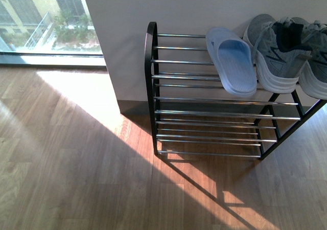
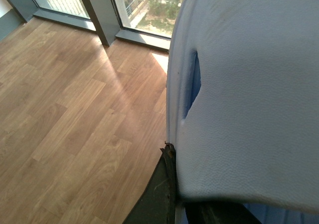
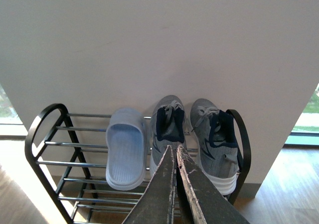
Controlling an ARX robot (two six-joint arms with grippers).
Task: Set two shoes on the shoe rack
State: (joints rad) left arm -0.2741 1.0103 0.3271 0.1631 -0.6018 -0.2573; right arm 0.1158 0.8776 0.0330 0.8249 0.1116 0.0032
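- Right pincer (image 3: 175,157): its two dark fingers lie pressed together with nothing between them, hanging in front of the shoe rack (image 1: 151,82), apart from the footwear.
- Left pincer: the left wrist view is filled by a pale blue slipper (image 2: 249,94) held very close; whether the fingers are clamped on it I cannot tell.
- Both grey sneakers, one (image 3: 168,127) and the other (image 3: 215,134), sit side by side on the top shelf at the rack's right end, toes to the wall.
- A second blue slipper (image 1: 232,61) lies just beside them, toward the shelf's middle.
- Sunlight falls across the wooden floor (image 1: 66,158).
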